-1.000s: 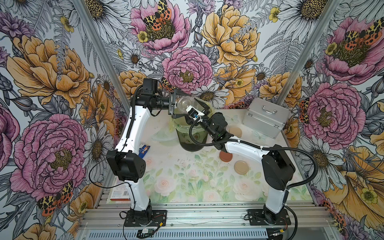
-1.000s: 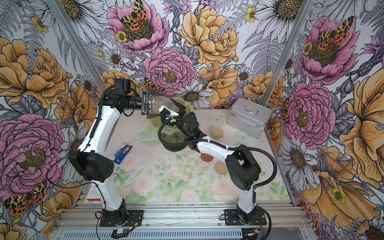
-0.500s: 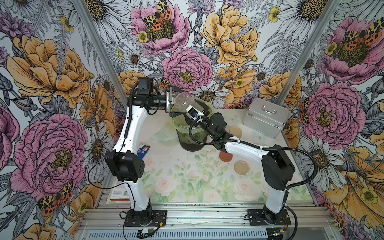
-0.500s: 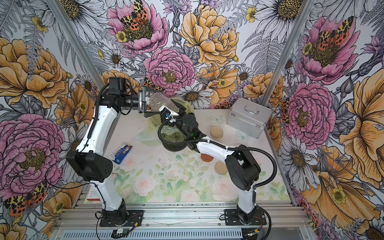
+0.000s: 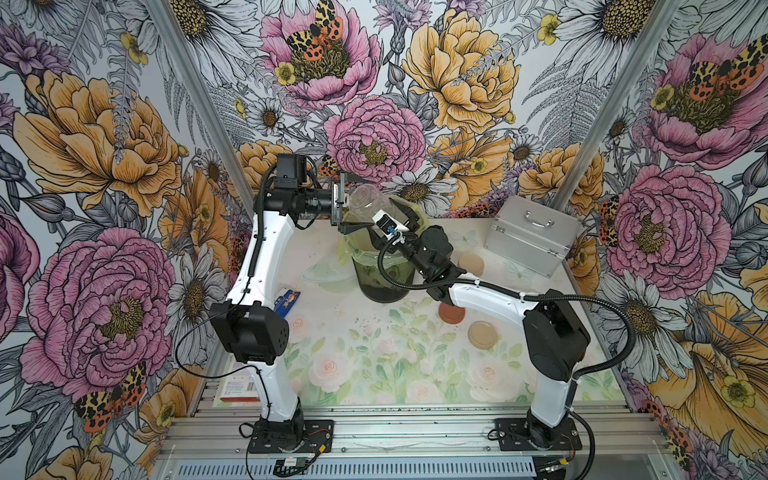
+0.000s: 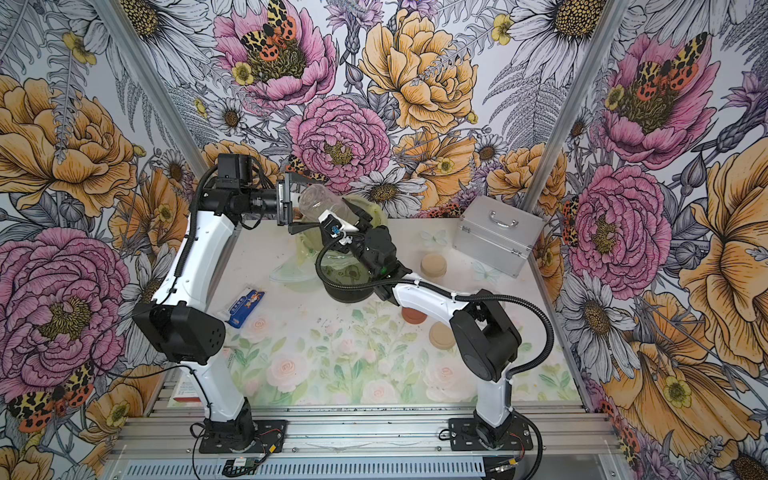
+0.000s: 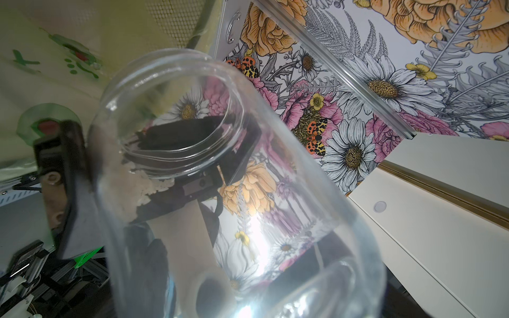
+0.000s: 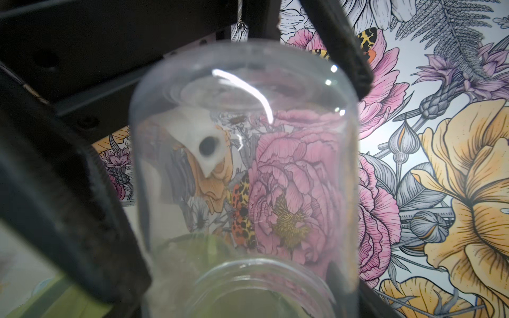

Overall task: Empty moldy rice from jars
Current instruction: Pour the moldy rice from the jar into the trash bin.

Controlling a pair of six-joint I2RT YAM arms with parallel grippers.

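One clear glass jar (image 5: 365, 198) (image 6: 313, 199) hangs on its side above the bin, mouth toward my right arm. A little moldy rice (image 7: 137, 187) clings inside near the neck. My right gripper (image 5: 392, 210) is shut on the jar's neck (image 8: 261, 275). My left gripper (image 5: 369, 202) stands open round the jar's base. One of its fingers (image 8: 68, 206) shows a strip of wallpaper between it and the glass, while the other finger (image 8: 344, 49) lies beside the base. The other jars are out of view.
The dark bin (image 5: 382, 286) with a yellow-green bag stands under the jar. Three loose lids lie to the right: beige (image 5: 471, 262), reddish-brown (image 5: 453, 313) and beige (image 5: 482, 334). A metal case (image 5: 530, 232) sits at the back right, a blue packet (image 5: 286, 301) at the left.
My left arm has drawn back a little to the left. The jar and my right gripper have hardly moved.
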